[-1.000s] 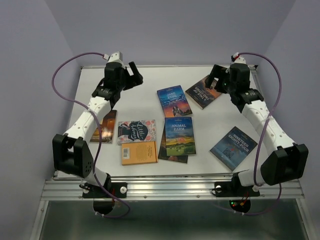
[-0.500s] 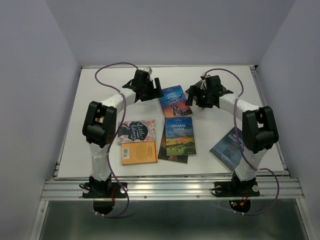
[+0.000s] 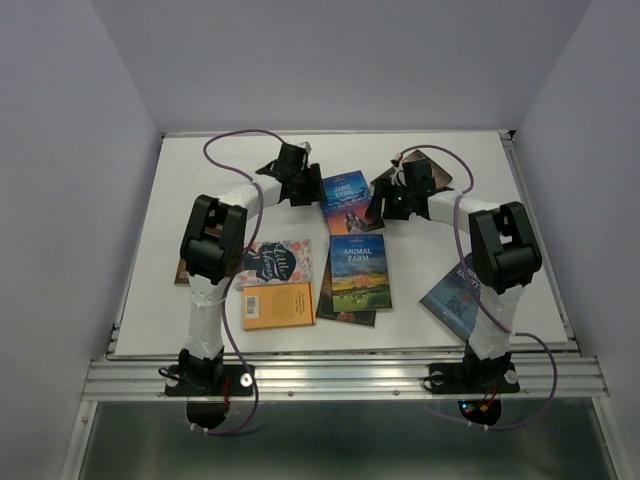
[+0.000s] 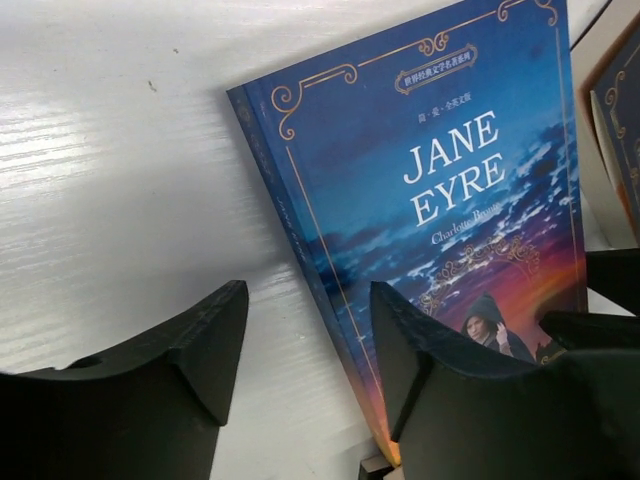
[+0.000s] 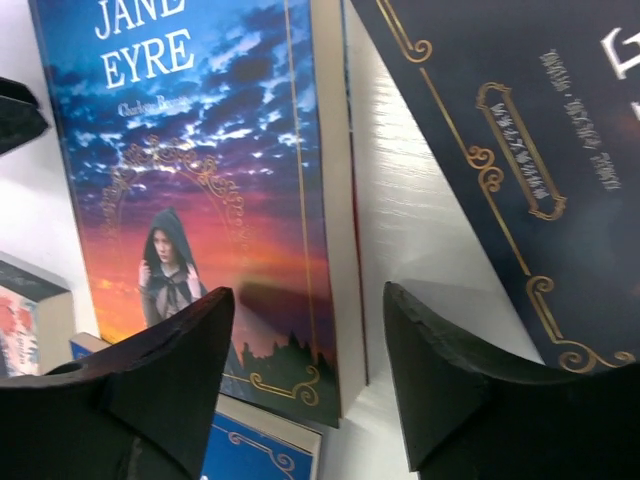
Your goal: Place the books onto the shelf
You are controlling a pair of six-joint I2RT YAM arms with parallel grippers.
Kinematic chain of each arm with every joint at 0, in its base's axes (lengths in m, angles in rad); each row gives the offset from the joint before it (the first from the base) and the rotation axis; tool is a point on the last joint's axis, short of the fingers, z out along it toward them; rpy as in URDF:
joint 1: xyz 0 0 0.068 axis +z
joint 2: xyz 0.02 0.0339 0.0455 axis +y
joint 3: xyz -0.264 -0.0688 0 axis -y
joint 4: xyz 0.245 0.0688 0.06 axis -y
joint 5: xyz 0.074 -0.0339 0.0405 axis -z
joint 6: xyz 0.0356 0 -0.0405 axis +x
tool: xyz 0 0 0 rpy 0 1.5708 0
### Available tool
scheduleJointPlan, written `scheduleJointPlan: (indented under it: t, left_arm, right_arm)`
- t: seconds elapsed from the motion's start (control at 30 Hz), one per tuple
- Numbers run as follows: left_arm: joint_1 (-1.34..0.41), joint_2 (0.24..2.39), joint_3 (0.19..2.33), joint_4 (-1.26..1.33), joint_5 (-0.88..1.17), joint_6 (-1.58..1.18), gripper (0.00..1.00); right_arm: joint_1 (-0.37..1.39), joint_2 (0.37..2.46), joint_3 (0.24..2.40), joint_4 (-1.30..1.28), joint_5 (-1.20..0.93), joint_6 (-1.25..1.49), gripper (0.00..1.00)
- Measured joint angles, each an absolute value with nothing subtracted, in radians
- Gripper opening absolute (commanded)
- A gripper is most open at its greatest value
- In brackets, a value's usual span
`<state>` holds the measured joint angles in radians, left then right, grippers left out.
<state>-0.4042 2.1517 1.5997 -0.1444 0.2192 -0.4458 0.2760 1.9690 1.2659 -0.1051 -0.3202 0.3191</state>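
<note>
Several books lie flat on the white table [image 3: 200, 200]. The blue Jane Eyre book [image 3: 350, 200] [image 4: 450, 180] [image 5: 200, 150] is in the middle at the back. My left gripper [image 3: 308, 190] [image 4: 310, 340] is open astride its spine edge, one finger on the table and one over the cover. My right gripper [image 3: 380, 210] [image 5: 310, 350] is open astride its opposite page edge, close to a dark navy book [image 3: 432, 178] [image 5: 500, 120]. Neither grips anything. The shelf is out of view.
Animal Farm [image 3: 360, 270] lies over a dark book [image 3: 340, 312]. A floral book [image 3: 275, 262] and an orange one [image 3: 278, 305] are to the left. A blue book [image 3: 450, 300] lies partly under the right arm. Purple walls surround the table.
Both arms have swung in from the table's back corners to the two sides of Jane Eyre. Their jaws have narrowed.
</note>
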Motion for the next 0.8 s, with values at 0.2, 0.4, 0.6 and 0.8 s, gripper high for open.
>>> scheduleJointPlan:
  t: [0.2, 0.4, 0.6, 0.8]
  left_arm:
    - [-0.408, 2.206, 1.649, -0.153, 0.255, -0.443, 0.35]
    - [-0.403, 2.25, 1.734, -0.167, 0.249, -0.439, 0.15]
    - [-0.38, 2.297, 1.816, -0.179, 0.224, -0.437, 0.11]
    - [-0.33, 2.328, 1.855, -0.171, 0.247, -0.456, 0.12]
  right_arm:
    - [0.286, 1.993, 1.266, -0.074, -0.35, 0.332, 0.48]
    - [0.283, 2.004, 1.282, -0.068, -0.361, 0.34, 0.4]
    - [0.29, 2.061, 1.353, -0.067, -0.378, 0.345, 0.38]
    - [0.3, 2.142, 1.466, -0.065, -0.402, 0.347, 0.38]
